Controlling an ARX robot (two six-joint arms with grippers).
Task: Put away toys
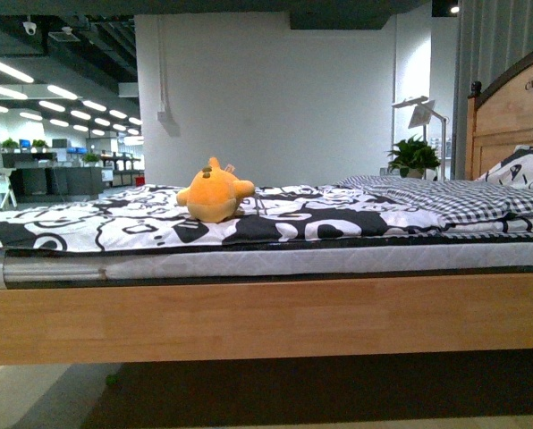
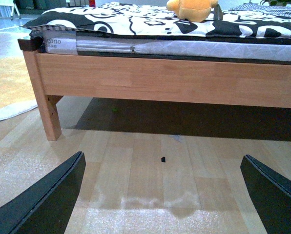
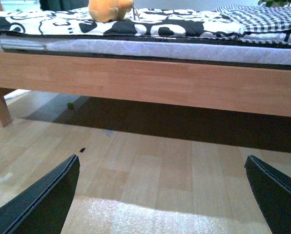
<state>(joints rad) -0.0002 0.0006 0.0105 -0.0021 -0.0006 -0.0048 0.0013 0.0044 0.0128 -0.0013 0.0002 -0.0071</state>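
Note:
A small orange-yellow plush toy point(image 1: 215, 192) lies on the black-and-white patterned bedspread point(image 1: 114, 219) of a bed, left of the middle in the front view. It also shows in the left wrist view point(image 2: 192, 9) and in the right wrist view point(image 3: 109, 9), on the bed beyond each gripper. My left gripper point(image 2: 162, 168) is open and empty, low above the wooden floor in front of the bed. My right gripper point(image 3: 162, 170) is open and empty, also low above the floor. Neither arm shows in the front view.
The bed has a wooden side rail point(image 1: 266, 317) across the front and a wooden leg point(image 2: 48, 114). A checked blanket point(image 1: 463, 198), a pillow point(image 1: 526, 167) and a wooden headboard point(image 1: 512, 112) are at the right. A potted plant point(image 1: 414, 156) stands behind. A small dark speck point(image 2: 163, 158) lies on the floor.

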